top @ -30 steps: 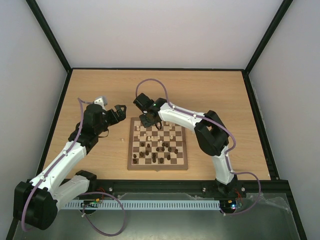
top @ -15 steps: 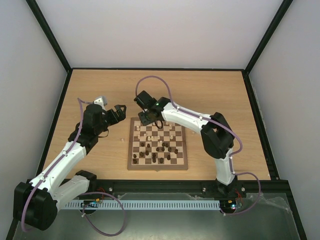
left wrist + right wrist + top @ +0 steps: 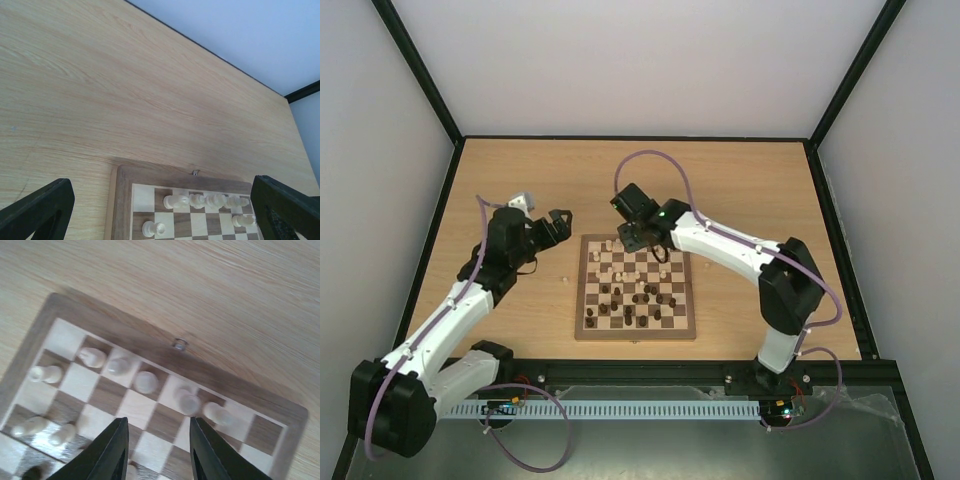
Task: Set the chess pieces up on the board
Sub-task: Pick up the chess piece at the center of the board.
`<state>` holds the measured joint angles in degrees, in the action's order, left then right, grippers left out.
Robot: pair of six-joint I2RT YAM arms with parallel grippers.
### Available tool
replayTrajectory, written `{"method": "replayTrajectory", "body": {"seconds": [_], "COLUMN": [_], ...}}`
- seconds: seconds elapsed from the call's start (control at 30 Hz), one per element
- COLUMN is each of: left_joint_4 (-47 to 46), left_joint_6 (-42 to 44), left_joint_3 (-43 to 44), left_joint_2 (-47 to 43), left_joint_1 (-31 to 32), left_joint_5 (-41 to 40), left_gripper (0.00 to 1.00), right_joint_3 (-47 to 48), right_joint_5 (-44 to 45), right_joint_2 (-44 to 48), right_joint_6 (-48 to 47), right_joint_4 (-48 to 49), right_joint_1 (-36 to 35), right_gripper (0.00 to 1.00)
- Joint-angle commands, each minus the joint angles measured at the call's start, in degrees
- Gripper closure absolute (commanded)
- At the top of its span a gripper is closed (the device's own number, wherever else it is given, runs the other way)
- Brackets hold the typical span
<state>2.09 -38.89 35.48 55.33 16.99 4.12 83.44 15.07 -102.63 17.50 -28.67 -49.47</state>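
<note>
Presently, the board [image 3: 636,334] lies flat on the table [image 3: 740,190], just beyond the arm bases and between the two arms. I note the dark pieces [image 3: 640,298] scattered over its nearer and middle rows, not drawn up in ranks. The pale pieces [image 3: 146,382] occupy the far rows. Several stand in a line along the farthest row, and others sit loose on the rows next to it. Whether every one is upright I cannot tell.

The right gripper [image 3: 159,422] hangs above the far rows near the board's middle files. Its jaws are parted by a narrow gap and hold nothing.

The left gripper [image 3: 560,222] sits off the board's far left corner, over bare table. Its fingers are spread wide and empty.

A small metal catch [image 3: 180,344] shows on the board's far border.
</note>
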Motion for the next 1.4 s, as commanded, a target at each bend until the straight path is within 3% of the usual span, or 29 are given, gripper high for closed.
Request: {"method": "replayTrajectory", "body": {"seconds": [0.0, 0.23, 0.6, 1.0, 1.37], "left_joint_4": [-0.4, -1.4, -1.6, -2.1, -2.4], "left_joint_6": [-0.1, 0.4, 0.2, 0.1, 0.1], "left_joint_3": [-0.6, 0.1, 0.0, -0.1, -0.1], "left_joint_2": [2.9, 7.5, 7.7, 8.4, 8.8], "left_joint_1": [-0.3, 1.6, 2.8, 2.9, 2.9], "left_joint_5": [1.3, 0.8, 0.5, 0.7, 0.4], "left_gripper": [0.01, 0.01, 0.01, 0.00, 0.00], "right_joint_3": [-4.7, -10.0, -24.9, -32.3, -32.5], "right_joint_5": [1.5, 3.3, 3.5, -0.6, -1.8], "right_joint_2": [4.0, 8.2, 19.4, 17.5, 13.6], "right_joint_6": [1.4, 3.3, 7.7, 9.7, 8.9], "right_joint_4": [-0.2, -1.8, -0.4, 3.4, 4.7], "right_joint_1": [3.4, 8.0, 16.6, 20.4, 20.4], "right_gripper": [0.65, 0.65, 0.61, 0.61, 0.69]}}
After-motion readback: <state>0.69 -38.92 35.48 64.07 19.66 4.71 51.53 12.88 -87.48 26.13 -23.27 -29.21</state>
